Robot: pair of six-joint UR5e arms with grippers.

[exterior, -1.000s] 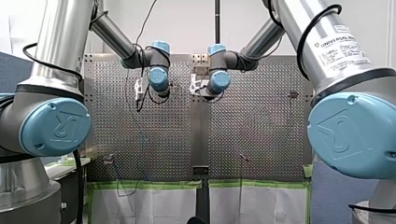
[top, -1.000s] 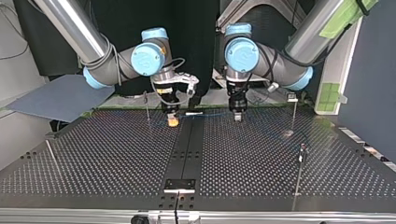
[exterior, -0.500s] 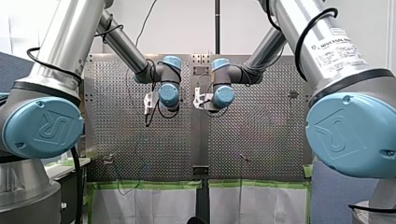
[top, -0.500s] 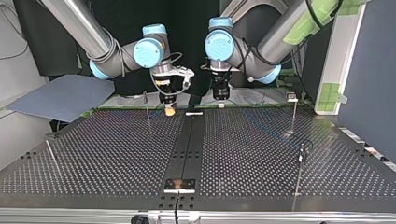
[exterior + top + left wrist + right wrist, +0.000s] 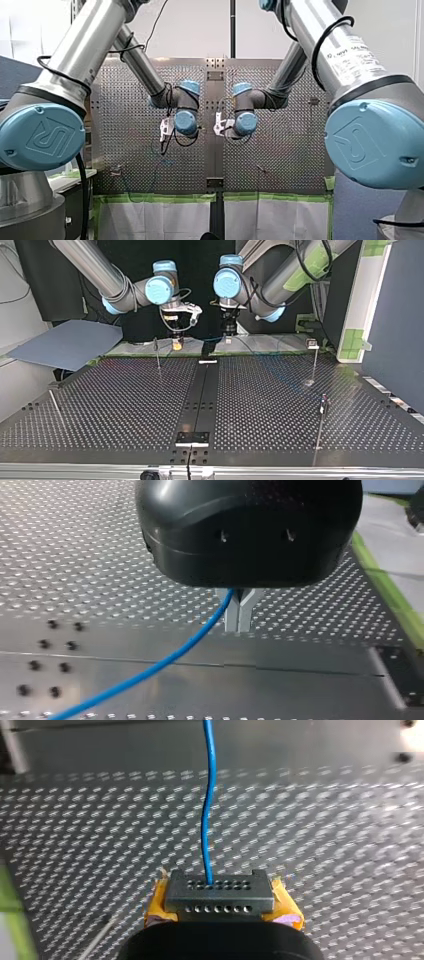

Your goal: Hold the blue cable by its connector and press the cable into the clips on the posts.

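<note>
Above the bench (image 5: 100,405), our right jaws clench the grey connector (image 5: 220,895), the blue cable (image 5: 208,760) leading ahead from it. Our left jaws are clenched on the same cable, clear of the bench.

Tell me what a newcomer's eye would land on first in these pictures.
First, the blue cable, rising from a grey connector clamped between the yellow pads of my right end effector. Next, my left end effector, whose metal fingers close on the same cable above the perforated table. In the top view both hang side by side at the table's far edge.
</note>
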